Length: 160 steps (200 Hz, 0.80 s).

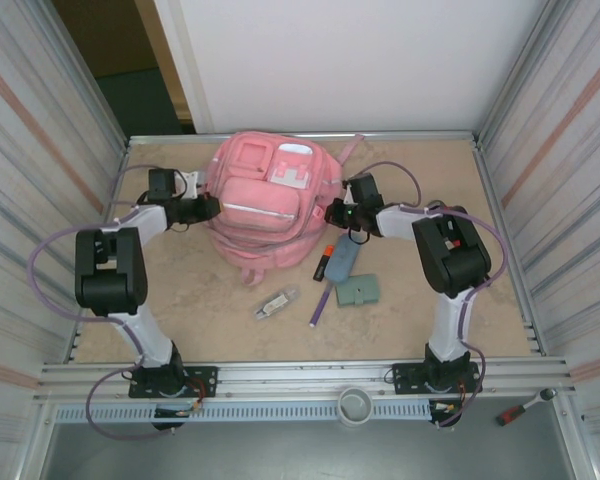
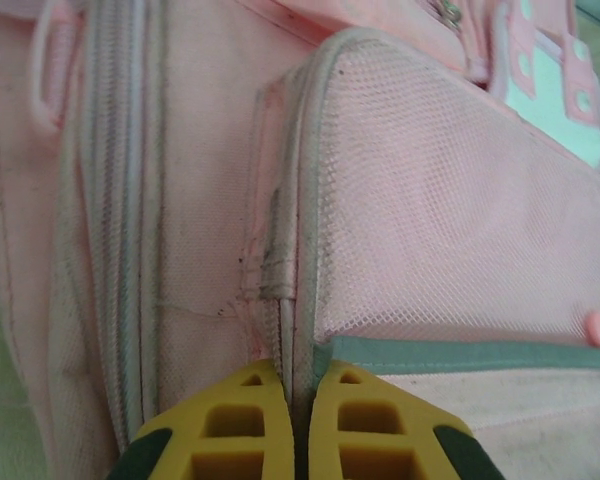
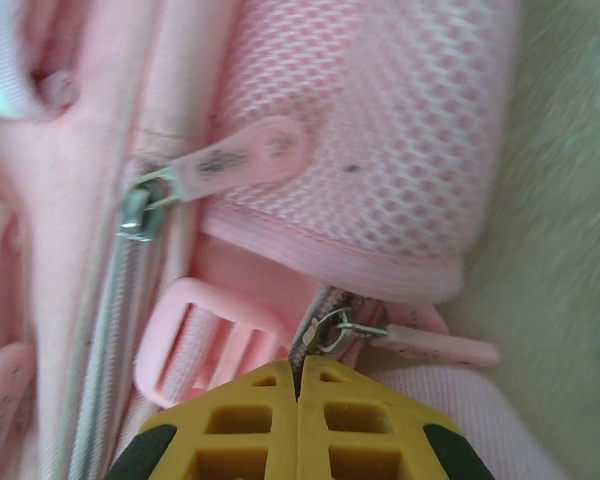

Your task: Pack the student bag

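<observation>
Student bag (image 1: 265,205): left tool (image 2: 298,388) clamps its seam; right tool (image 3: 300,378) closed beside zip (image 3: 332,330).

Left arm (image 1: 108,268): base at the near edge of the table, elbow raised, forearm reaching forward and inward.
Left wrist: tilted downward, pointing toward the centre.
Left tool (image 1: 208,208): jaws closed, tips against the left flank of the student bag (image 1: 265,200).
Left tool, wrist view (image 2: 298,405): yellow fingers (image 2: 230,430) pressed flat together, a seam of the bag pinched in the line between them.
Right arm (image 1: 450,258): mirrors the left, elbow raised, forearm reaching forward and inward.
Right tool (image 1: 332,212): closed, tips at the bag's right flank.
Right tool, wrist view (image 3: 300,385): yellow fingers (image 3: 370,425) meeting with no gap; whether anything is caught cannot be told.
</observation>
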Available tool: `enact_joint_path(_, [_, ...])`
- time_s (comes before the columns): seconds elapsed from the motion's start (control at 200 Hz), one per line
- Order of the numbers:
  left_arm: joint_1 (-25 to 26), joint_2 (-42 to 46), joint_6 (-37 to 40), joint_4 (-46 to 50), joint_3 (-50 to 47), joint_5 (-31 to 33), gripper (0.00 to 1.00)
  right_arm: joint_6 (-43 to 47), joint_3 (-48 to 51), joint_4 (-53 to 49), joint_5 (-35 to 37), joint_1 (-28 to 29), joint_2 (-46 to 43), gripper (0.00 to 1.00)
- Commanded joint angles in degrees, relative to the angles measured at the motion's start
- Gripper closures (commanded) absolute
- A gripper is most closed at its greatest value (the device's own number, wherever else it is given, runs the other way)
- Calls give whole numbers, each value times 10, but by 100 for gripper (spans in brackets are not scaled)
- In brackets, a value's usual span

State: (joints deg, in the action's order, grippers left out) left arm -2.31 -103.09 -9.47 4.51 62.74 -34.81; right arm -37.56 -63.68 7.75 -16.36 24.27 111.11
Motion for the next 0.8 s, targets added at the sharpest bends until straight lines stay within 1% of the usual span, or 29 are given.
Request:
enact_joint_path(0.0, [1, -27, 2, -9, 46, 2, 90, -17, 35, 13, -25, 53, -56, 100])
enact_joint_path(0.05, [1, -42, 2, -7, 66, 12, 86, -14, 39, 13, -31, 69, -62, 100])
enact_joint_path(0.105, [0, -60, 3, 2, 92, 34, 78, -5, 34, 9, -44, 83, -66, 100])
enact_joint_path(0.18, [0, -82, 7, 18, 133, 72, 72, 17, 26, -1, -60, 96, -71, 98])
enact_joint_path(0.236, [-1, -94, 6, 29, 160, 106, 63, 40, 20, -16, -72, 102, -80, 96])
enact_joint_path(0.271, [-2, -97, 3, 34, 173, 126, 57, 57, 17, -27, -79, 103, -87, 92])
enact_joint_path(0.301, [-2, -95, 0, 35, 180, 136, 52, 73, 14, -43, -80, 103, -94, 86])
enact_joint_path(0.346, [-3, -84, -10, 35, 183, 150, 48, 96, 14, -61, -76, 98, -105, 80])
enact_joint_path(0.401, [-2, -61, -26, 17, 167, 173, 41, 121, 16, -79, -59, 87, -119, 72])
enact_joint_path(0.451, [1, -34, -37, -2, 139, 203, 30, 138, 18, -89, -43, 72, -129, 68])
enact_joint_path(0.466, [3, -24, -39, -8, 131, 214, 29, 141, 18, -91, -41, 69, -129, 67])
enact_joint_path(0.541, [15, 23, -44, -34, 84, 264, 25, 168, 8, -105, -28, 48, -125, 64])
enact_joint_path(0.581, [23, 48, -46, -37, 64, 274, 25, 189, -3, -116, -22, 47, -117, 64])
enact_joint_path(0.621, [31, 71, -49, -32, 49, 264, 25, 208, -15, -129, -10, 50, -109, 63])
enact_joint_path(0.687, [58, 109, -49, -24, 17, 224, 25, 229, -34, -145, 9, 52, -96, 63])
enact_joint_path(0.737, [95, 144, -53, -29, -18, 214, 26, 227, -41, -143, 21, 45, -92, 62])
enact_joint_path(0.797, [147, 179, -66, -41, -59, 217, 30, 218, -42, -127, 14, 28, -92, 62])
